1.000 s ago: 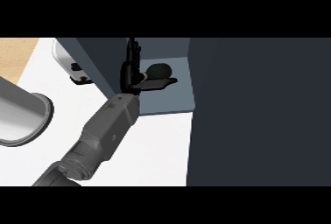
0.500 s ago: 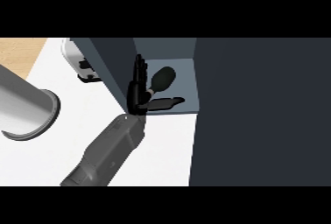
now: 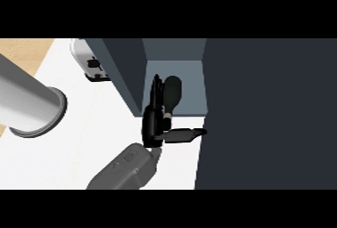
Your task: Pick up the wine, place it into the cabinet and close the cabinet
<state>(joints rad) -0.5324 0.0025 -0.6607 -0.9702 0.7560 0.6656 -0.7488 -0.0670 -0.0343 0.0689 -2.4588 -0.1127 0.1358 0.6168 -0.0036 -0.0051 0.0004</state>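
Note:
The wine bottle (image 3: 172,90) is a dark, elongated shape inside the open cabinet (image 3: 187,67), on its grey-blue floor about midway between the side walls. My left hand (image 3: 153,127) is at the cabinet's mouth, just left of and below the bottle. Its straight fingers (image 3: 157,91) reach up along the bottle's left side, and whether they touch it I cannot tell. The thumb (image 3: 184,134) sticks out to the right, clear of the bottle. The hand is open and holds nothing. Its grey forearm (image 3: 125,169) comes in from the lower left. My right hand does not show.
A large dark panel (image 3: 270,116) of the cabinet fills the right side. A big grey cylinder with a rim (image 3: 30,104) lies over the white counter (image 3: 85,142) at left. A small white appliance (image 3: 92,67) stands behind the cabinet's left wall.
My left hand has moved toward the cabinet's mouth, and the bottle with it. Its thumb, which lay against the bottle's lower end, is now just below it. The bottle stays in the cabinet.

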